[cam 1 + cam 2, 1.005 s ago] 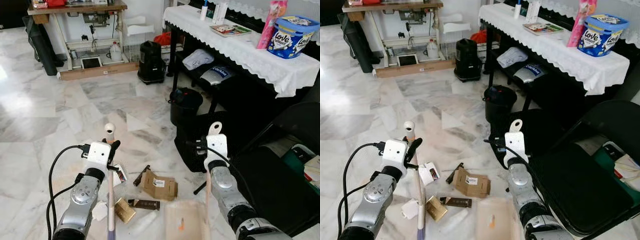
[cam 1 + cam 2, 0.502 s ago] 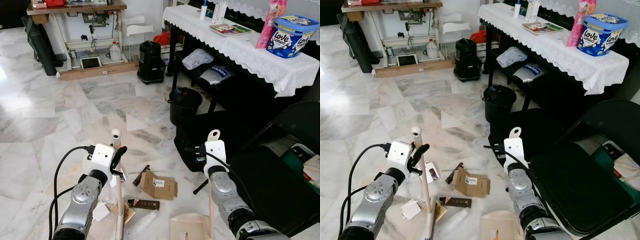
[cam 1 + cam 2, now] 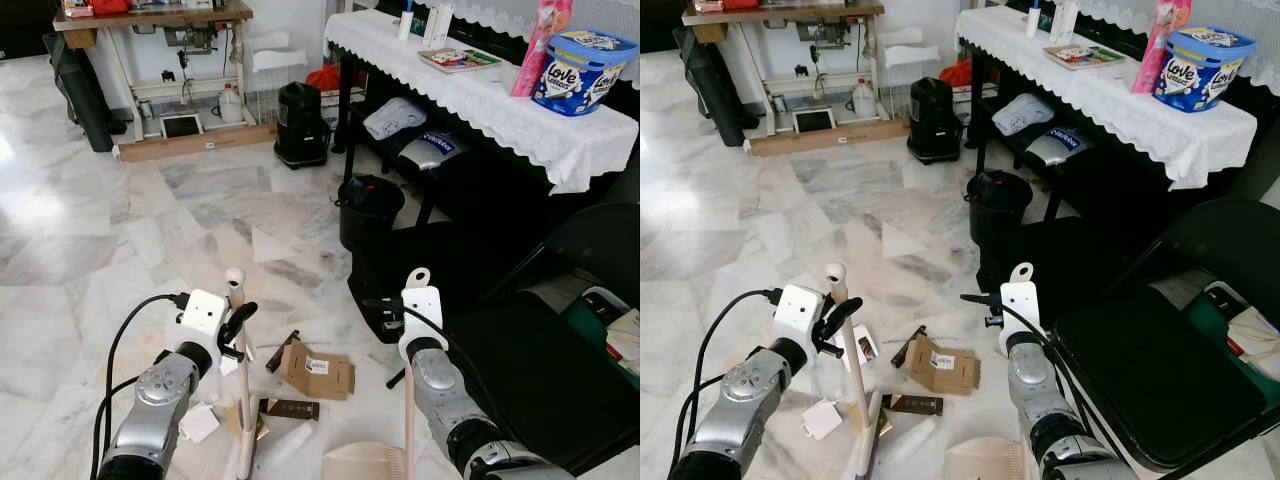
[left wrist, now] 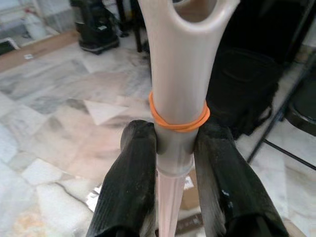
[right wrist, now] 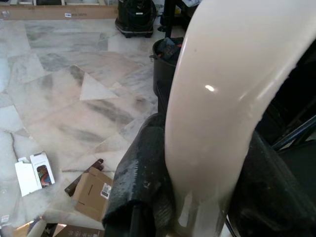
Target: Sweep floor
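My left gripper was clamped on the broom handle, one black finger on each side of the shaft just below an orange rubber band. My right gripper was clenched the same way around the pale handle of the dustpan, gripping it near its looped top end.

The broom stood nearly upright, its long axis running from the rounded knob just above my left gripper down to the floor in front of me, leaning only a little. Its head sat low at the frame's edge and I could not make it out well. The dustpan handle also ran close to vertical below my right gripper, with the tan pan lying on the marble floor at its foot, its mouth turned towards my left side, where the broom was.

The rubbish lay between and just ahead of the two grippers: a flattened cardboard box, a dark wrapper nearer the broom, and a small white carton beside my left gripper, with a white scrap below it.

To do this step well, I judged I should keep the pan's lip pressed flat to the floor and hold it steady, then draw the broom in short strokes towards my right gripper so the box and wrapper slide in rather than skip past the rim. The box looked light and might ride over the lip
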Robot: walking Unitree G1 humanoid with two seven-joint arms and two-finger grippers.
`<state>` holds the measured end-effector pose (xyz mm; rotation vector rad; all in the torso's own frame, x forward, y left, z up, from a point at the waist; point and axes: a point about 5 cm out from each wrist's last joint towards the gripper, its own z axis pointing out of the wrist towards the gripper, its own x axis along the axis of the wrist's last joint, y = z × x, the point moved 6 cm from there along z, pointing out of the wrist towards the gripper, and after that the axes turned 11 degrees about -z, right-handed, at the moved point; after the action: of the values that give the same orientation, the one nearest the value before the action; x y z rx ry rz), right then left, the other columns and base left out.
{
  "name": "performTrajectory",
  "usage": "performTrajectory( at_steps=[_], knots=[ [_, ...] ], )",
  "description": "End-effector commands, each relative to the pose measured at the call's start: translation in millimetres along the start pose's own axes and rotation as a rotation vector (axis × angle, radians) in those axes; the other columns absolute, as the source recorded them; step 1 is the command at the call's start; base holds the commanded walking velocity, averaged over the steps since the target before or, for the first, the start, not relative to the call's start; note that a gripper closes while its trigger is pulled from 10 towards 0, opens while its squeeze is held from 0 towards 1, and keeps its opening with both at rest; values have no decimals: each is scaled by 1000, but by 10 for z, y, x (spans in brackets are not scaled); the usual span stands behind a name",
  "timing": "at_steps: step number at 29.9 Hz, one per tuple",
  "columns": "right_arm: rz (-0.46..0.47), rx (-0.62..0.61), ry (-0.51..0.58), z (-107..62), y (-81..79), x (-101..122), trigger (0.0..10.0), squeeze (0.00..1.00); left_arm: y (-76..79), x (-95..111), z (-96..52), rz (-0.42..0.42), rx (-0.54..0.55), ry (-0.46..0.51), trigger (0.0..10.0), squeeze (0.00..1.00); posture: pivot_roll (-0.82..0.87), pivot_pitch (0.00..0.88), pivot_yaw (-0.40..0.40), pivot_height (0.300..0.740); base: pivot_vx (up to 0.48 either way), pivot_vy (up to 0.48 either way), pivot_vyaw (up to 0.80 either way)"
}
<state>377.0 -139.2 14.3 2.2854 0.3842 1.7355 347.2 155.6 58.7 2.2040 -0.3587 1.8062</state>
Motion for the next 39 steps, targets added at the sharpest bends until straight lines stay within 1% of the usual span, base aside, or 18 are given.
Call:
performTrajectory(
  at_steps=[1, 4, 5, 7, 10, 11, 14, 19, 23, 24, 25, 28, 30, 33, 35, 36, 37, 39],
  knots=[
    [3, 1, 9, 31, 2, 66, 10000, 0, 46, -110, -30, -30, -43, -56, 10000, 0, 69, 0, -31, 740, 0, 0, 0],
    [6, 3, 8, 28, -5, 60, 10000, 0, 63, -137, -39, -40, -66, -78, 10000, 0, 70, 0, -32, 740, 0, 0, 0],
    [7, 4, 7, 23, -10, 50, 10000, 0, 42, -116, -40, -74, -66, -72, 10000, 0, 70, 0, -32, 740, 0, 0, 0],
    [7, 6, 6, 20, -13, 46, 10000, 0, 21, -96, -40, -96, -63, -66, 10000, 0, 70, 0, -32, 740, 0, 0, 0],
    [12, 7, 12, 19, -15, 53, 10000, 0, -103, -71, -54, -107, -32, -63, 10000, 0, 70, 0, -32, 740, 0, 0, 0],
    [12, 7, 12, 19, -15, 53, 10000, 0, -103, -71, -54, -107, -32, -63, 10000, 0, 70, 0, -32, 740, 0, 0, 0],
    [6, 16, 34, 19, -44, 95, 10000, 0, -200, -46, -66, -137, -10, -56, 10000, 0, 74, 0, -30, 740, 0, 0, 0],
    [-2, 22, 20, 44, -67, 119, 10000, 0, -141, -72, -41, -148, -21, -64, 10000, 0, 69, 0, -29, 740, 0, 0, 0],
    [-13, 10, 27, 60, -40, 152, 10000, 0, -96, -76, -25, -156, -28, -62, 10000, 0, 69, 0, -31, 740, 0, 0, 0],
    [-7, -33, 65, 80, 63, 236, 10000, 0, -83, -75, -18, -154, -27, -58, 10000, 0, 68, 0, -32, 740, 0, 0, 0],
    [-1, -54, 81, 85, 112, 270, 10000, 0, -80, -76, -16, -152, -26, -57, 10000, 0, 68, 0, -33, 740, 0, 0, 0],
    [8, -79, 97, 89, 176, 298, 10000, 0, -79, -73, -14, -150, -22, -53, 10000, 0, 68, 0, -33, 740, 0, 0, 0],
    [15, -98, 90, 89, 223, 278, 10000, 0, -87, -70, -14, -148, -13, -48, 10000, 0, 67, 0, -32, 740, 0, 0, 0],
    [74, -102, 19, 79, 238, 127, 10000, 0, -100, -62, -10, -143, -1, -42, 10000, 0, 69, 0, -33, 740, 0, 0, 0],
    [72, -78, -41, 65, 176, 12, 10000, 0, -102, -63, -17, -143, -1, -42, 10000, 0, 72, 0, -34, 740, 0, 0, 0],
    [72, -78, -41, 65, 176, 12, 10000, 0, -102, -63, -17, -143, -1, -42, 10000, 0, 72, 0, -34, 740, 0, 0, 0],
    [63, -52, -77, 52, 120, -57, 10000, 0, -104, -63, -19, -143, -3, -43, 10000, 0, 71, 0, -34, 740, 0, 0, 0],
    [72, -32, -93, 42, 76, -93, 10000, 0, -105, -62, -18, -143, -3, -44, 10000, 0, 70, 0, -33, 740, 0, 0, 0]
  ],
)
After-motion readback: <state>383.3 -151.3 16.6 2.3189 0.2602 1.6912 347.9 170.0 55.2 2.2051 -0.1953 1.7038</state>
